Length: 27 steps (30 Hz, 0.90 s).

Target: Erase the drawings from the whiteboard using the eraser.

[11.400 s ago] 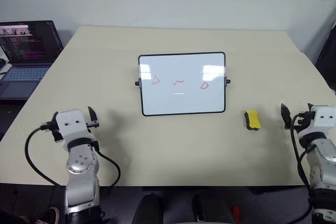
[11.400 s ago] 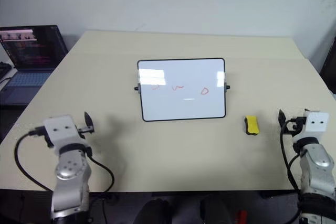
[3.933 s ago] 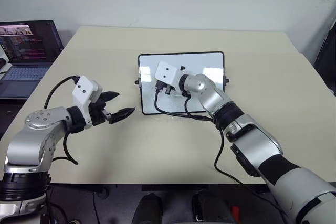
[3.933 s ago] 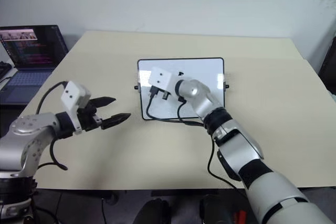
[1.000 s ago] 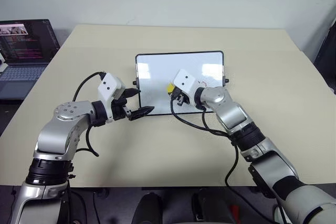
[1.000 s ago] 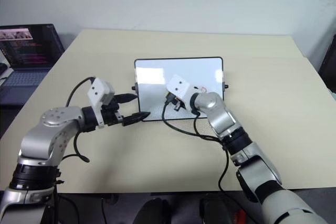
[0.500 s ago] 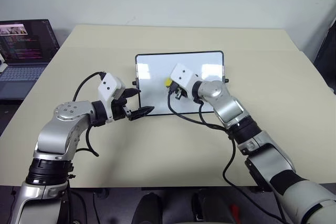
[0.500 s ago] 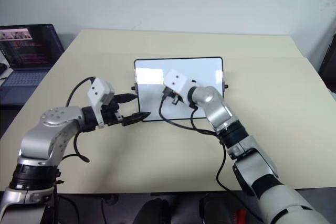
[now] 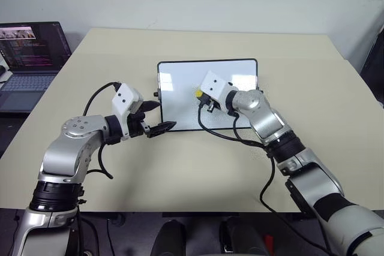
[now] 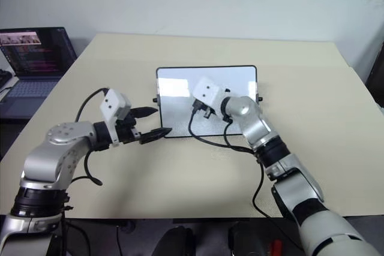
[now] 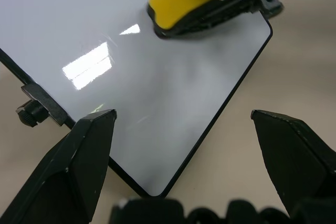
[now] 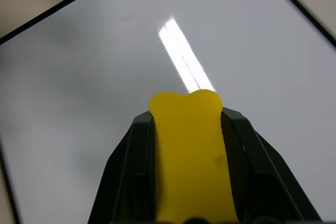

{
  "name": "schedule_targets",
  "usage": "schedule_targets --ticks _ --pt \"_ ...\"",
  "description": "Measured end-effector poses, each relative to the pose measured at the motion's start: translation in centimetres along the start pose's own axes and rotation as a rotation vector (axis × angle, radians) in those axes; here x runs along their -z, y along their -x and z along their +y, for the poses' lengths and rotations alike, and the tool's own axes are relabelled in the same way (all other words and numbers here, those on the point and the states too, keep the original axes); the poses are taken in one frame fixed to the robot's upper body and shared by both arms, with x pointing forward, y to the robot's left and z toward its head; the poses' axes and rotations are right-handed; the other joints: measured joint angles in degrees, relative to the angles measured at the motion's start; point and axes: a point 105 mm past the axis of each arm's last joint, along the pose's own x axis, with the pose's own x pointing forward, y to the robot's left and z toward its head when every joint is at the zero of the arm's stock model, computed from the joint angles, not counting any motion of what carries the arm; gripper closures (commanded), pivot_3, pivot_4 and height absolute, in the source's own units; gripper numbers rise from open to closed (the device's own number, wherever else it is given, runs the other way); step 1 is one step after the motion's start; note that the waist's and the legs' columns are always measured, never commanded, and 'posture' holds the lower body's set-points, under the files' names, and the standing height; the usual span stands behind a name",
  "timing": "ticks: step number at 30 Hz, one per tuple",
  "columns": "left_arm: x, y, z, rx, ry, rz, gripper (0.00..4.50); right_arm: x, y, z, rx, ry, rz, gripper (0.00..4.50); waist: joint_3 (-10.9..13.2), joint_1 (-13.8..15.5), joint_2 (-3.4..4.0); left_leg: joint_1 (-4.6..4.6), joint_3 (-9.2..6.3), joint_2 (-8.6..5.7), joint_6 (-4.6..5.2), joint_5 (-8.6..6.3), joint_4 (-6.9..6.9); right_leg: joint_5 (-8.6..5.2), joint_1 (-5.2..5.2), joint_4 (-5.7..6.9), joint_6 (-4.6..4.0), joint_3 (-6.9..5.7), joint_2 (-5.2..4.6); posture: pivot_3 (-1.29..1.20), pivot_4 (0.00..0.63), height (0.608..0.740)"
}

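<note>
Nearest, the left arm comes in from the robot's left side, bent at the elbow, its forearm stretched over the table (image 9: pixel 180 166) toward the centre. The left gripper (image 9: pixel 157 117) points roughly level toward the whiteboard's near left corner, its two black fingers spread wide with nothing between them; in the left wrist view the board's corner lies in the gap between them, apart from both tips. The right arm reaches from the lower right diagonally across the table, its cable looping down onto the tabletop, and its wrist hangs over the middle of the whiteboard (image 9: pixel 180 97). The right gripper (image 12: pixel 186 108) is clamped tight on the eraser (image 12: pixel 190 150), the yellow block sticking out past the fingertips and aimed at the glossy surface. In the left wrist view the eraser's dark underside lies against the board. The whiteboard stands propped up in the middle of the table, black-framed, a grey knob (image 11: pixel 31 113) on its left edge. A faint red trace can still be made out on it. Farther off, past the table's left edge, an open laptop (image 9: pixel 27 58) has its screen lit.
</note>
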Motion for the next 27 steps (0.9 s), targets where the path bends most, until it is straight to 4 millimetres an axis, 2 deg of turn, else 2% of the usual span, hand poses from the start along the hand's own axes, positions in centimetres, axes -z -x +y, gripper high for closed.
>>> schedule_targets --ticks 2,4,9,11,14,18,20,23,27 --pt "0.0 0.0 0.0 0.000 0.000 0.000 0.00 0.4 0.0 0.8 -0.026 -0.008 0.007 3.18 0.0 -0.1 0.00 0.06 0.00 0.01 0.00 0.00 0.01 0.00 0.03 0.04 0.00 0.00 0.01 0.00 0.150 0.740" --pt "0.0 0.0 0.0 0.001 0.000 -0.001 0.00 0.4 -0.2 0.6 -0.002 -0.010 0.004 3.18 0.0 -0.1 0.00 0.08 0.00 0.03 0.01 0.02 0.02 0.00 0.03 0.05 0.00 0.01 0.03 0.00 0.150 0.740" --pt "0.0 0.0 -0.1 0.007 -0.001 -0.001 0.00 0.0 0.2 -2.5 0.134 -0.010 -0.004 3.18 0.0 0.0 0.01 0.08 0.00 0.01 0.04 0.07 0.06 0.08 0.05 0.03 0.02 0.02 0.03 0.00 0.150 0.740" --pt "0.0 0.0 -0.1 0.011 -0.001 -0.001 0.00 0.0 0.3 -2.9 0.139 -0.008 -0.002 3.18 0.0 0.0 0.00 0.06 0.02 0.01 0.04 0.07 0.05 0.08 0.05 -0.01 0.02 0.04 0.03 0.00 0.150 0.740" --pt "0.0 0.0 -0.2 0.019 -0.004 -0.002 0.00 0.2 0.5 -2.1 0.086 -0.003 0.004 3.18 0.0 0.0 -0.01 0.06 0.03 0.01 0.05 0.05 0.02 0.08 0.05 -0.02 0.01 0.04 0.03 0.00 0.150 0.740" --pt "0.0 0.0 -0.2 0.020 -0.006 -0.002 0.00 1.0 0.4 0.8 -0.046 -0.003 0.023 3.18 0.0 -0.1 -0.01 0.08 0.02 0.01 0.06 0.05 0.03 0.08 0.05 0.02 0.01 0.04 0.03 0.00 0.150 0.740" --pt "-0.1 0.0 -0.2 0.020 -0.008 -0.004 0.00 1.1 0.3 0.9 -0.045 -0.002 0.028 3.18 0.0 -0.1 -0.01 0.09 0.02 0.02 0.06 0.06 0.05 0.09 0.05 0.03 0.02 0.04 0.03 0.00 0.150 0.740" --pt "-0.2 0.0 -0.2 0.020 -0.015 -0.008 0.00 0.9 0.1 0.1 0.011 0.002 0.019 3.18 0.0 -0.1 -0.01 0.11 0.02 0.02 0.09 0.09 0.06 0.12 0.07 0.03 0.03 0.05 0.03 0.00 0.150 0.740" --pt "-0.2 0.0 -0.2 0.020 -0.016 -0.009 0.00 0.6 0.6 -2.5 0.119 0.014 0.017 3.18 0.0 0.0 -0.01 0.10 0.03 0.01 0.09 0.10 0.07 0.13 0.07 0.01 0.02 0.05 0.03 0.00 0.150 0.740"
